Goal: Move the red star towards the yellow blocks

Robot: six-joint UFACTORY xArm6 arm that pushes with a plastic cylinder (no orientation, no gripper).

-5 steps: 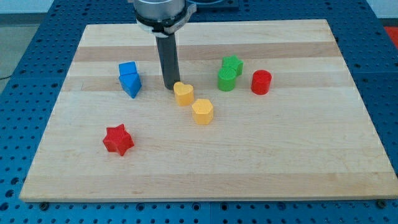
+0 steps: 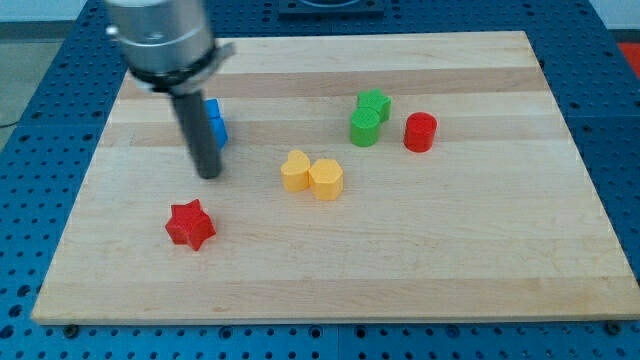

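Observation:
The red star [image 2: 190,224] lies at the board's lower left. My tip [image 2: 209,175] stands just above it, slightly to its right, with a small gap between them. The yellow heart [image 2: 295,171] and the yellow hexagon [image 2: 326,179] sit touching each other near the board's middle, to the right of my tip. The rod hides most of the blue blocks [image 2: 216,122] behind it.
A green star [image 2: 375,103] and a green cylinder [image 2: 364,128] stand together at the upper right, with a red cylinder [image 2: 420,132] to their right. The wooden board [image 2: 480,250] lies on a blue perforated table.
My tip has moved left and down, from beside the yellow heart to just above the red star. The yellow heart has shifted down, now touching the yellow hexagon.

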